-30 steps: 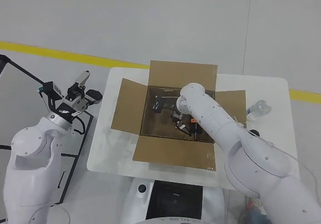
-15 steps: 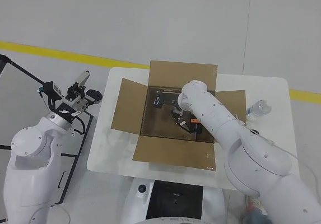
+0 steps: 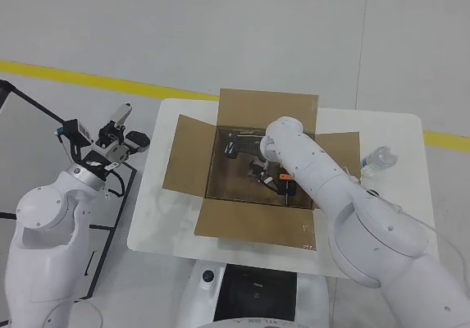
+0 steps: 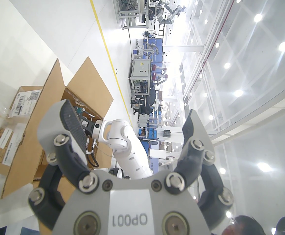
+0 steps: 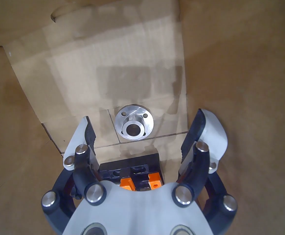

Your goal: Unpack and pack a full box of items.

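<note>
Box [image 3: 187, 157] sits open on the table [image 3: 399, 135] with all four flaps spread outward, a little nearer the table's left edge than its right. Your right gripper [image 5: 144, 121] hangs inside it over the cardboard floor, fingers spread wide with nothing between them. Between and just past its fingertips, a round metal flange [image 5: 134, 125] lies flat on the box floor. A black and orange part [image 5: 142, 166] lies just beside the flange, partly hidden under the gripper. A clear bottle [image 3: 377, 158] rests near the table's right edge, apart from the box. Your left gripper [image 4: 127, 113] is off the table's left edge, fingers wide apart and holding nothing.
</note>
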Robot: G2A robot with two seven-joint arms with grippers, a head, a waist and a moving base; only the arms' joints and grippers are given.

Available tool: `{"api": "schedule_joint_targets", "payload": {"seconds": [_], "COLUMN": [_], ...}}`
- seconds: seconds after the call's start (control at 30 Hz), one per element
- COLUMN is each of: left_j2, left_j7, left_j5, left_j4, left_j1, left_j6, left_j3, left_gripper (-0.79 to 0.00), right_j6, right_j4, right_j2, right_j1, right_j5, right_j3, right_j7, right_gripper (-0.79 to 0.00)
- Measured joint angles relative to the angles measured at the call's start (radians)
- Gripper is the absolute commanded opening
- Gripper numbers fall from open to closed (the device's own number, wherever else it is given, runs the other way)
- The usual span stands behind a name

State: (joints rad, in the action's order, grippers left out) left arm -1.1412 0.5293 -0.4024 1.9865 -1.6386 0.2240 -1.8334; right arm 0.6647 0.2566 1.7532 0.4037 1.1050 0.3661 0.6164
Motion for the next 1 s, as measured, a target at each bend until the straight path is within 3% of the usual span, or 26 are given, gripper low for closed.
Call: {"api": "schedule_joint_targets", "payload": {"seconds": [0.43,0.47,0.53,0.73,1.0], "left_j2": [0.000,0.000,0.000,0.000,0.000], "left_j7": [0.000,0.000,0.000,0.000,0.000], "left_j5": [0.000,0.000,0.000,0.000,0.000], "left_j4": [0.000,0.000,0.000,0.000,0.000], "left_j1": [0.000,0.000,0.000,0.000,0.000], "left_j6": [0.000,0.000,0.000,0.000,0.000], "left_j3": [0.000,0.000,0.000,0.000,0.000], "left_gripper": [0.000,0.000,0.000,0.000,0.000], "right_j6": [0.000,0.000,0.000,0.058,0.077], "right_j4": [0.000,0.000,0.006,0.002,0.046], "right_j2": [0.000,0.000,-0.001,-0.020,-0.032], "right_j1": [0.000,0.000,0.007,0.020,0.025], "right_j5": [0.000,0.000,0.004,0.026,0.034], "right_j3": [0.000,0.000,-0.001,0.000,0.007], "right_j7": [0.000,0.000,-0.007,-0.039,0.009], "right_gripper": [-0.071,-0.394,-0.372,-0.409,-0.425]}}
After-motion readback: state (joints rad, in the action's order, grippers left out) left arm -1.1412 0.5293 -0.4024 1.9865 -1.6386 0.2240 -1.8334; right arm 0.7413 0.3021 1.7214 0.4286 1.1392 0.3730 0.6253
